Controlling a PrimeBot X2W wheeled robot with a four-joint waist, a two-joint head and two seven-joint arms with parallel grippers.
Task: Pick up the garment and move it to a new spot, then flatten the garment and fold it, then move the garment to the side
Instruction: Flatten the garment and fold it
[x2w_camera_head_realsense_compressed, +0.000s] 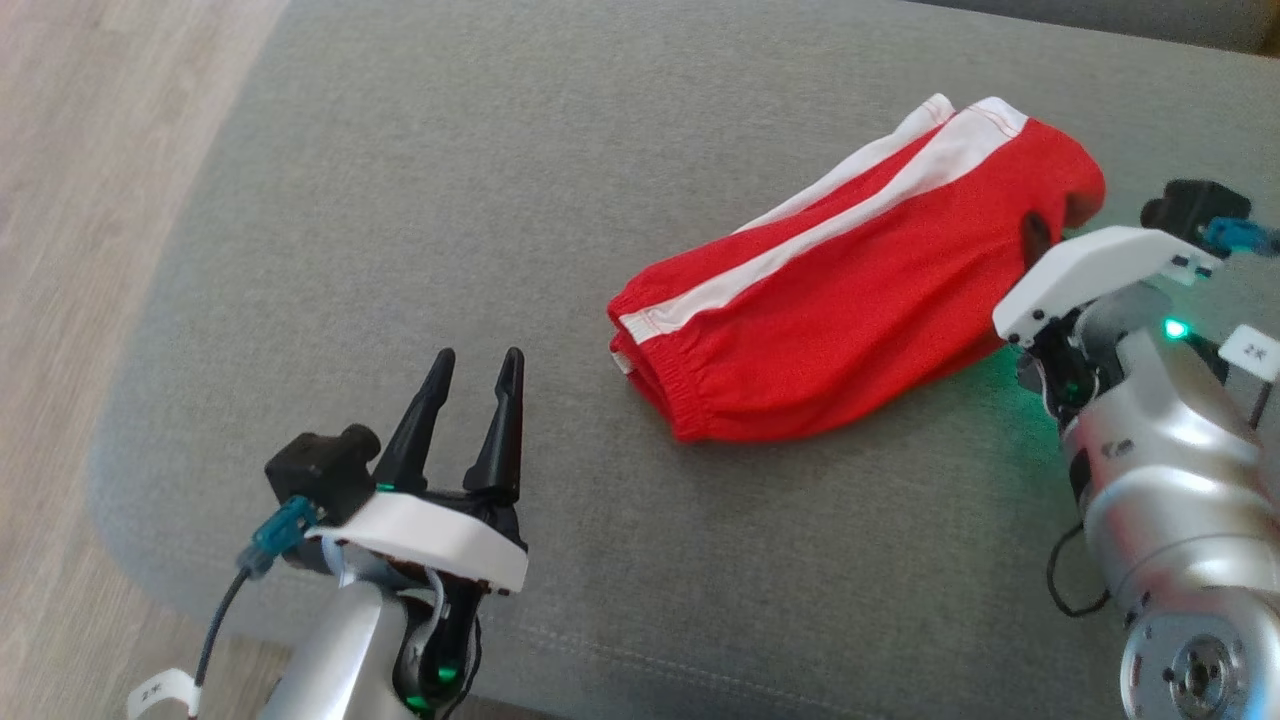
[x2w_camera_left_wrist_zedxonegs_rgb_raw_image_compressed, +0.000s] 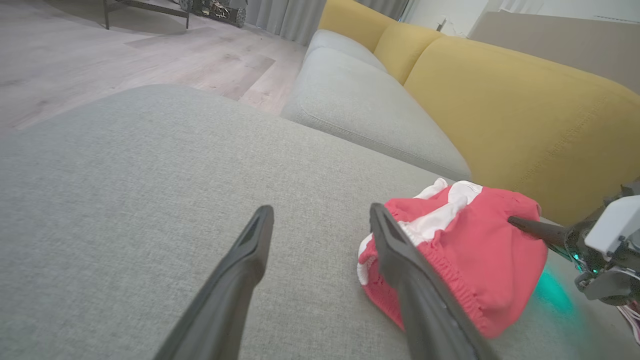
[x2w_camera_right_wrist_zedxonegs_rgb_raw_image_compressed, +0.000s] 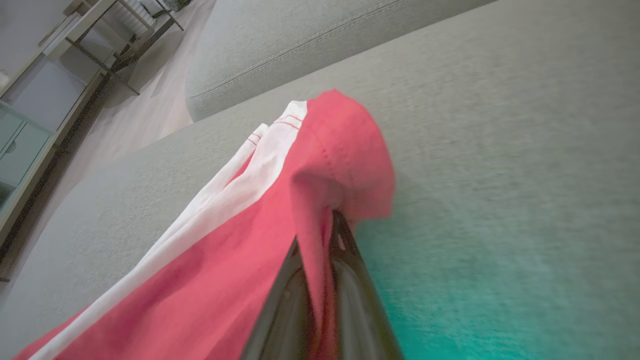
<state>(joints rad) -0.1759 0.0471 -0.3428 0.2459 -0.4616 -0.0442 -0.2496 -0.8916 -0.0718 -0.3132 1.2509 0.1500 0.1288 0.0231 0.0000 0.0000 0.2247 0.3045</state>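
Right tool (x2w_camera_right_wrist_zedxonegs_rgb_raw_image_compressed: 327, 222) was clamped on a fold at the shorts' (x2w_camera_head_realsense_compressed: 850, 310) hem end. Left tool (x2w_camera_head_realsense_compressed: 480, 355) was spread wide, empty, above the cushion (x2w_camera_head_realsense_compressed: 450, 150), apart from the shorts.

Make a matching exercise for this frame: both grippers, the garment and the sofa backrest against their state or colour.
Column one:
1. left gripper
2. right gripper
3. garment
4. backrest

Column two:
A. yellow
B. shut on a fold of red fabric
C. open, apart from the fabric
D. red with white stripes, lying on the grey cushion

Pairs: 1-C, 2-B, 3-D, 4-A
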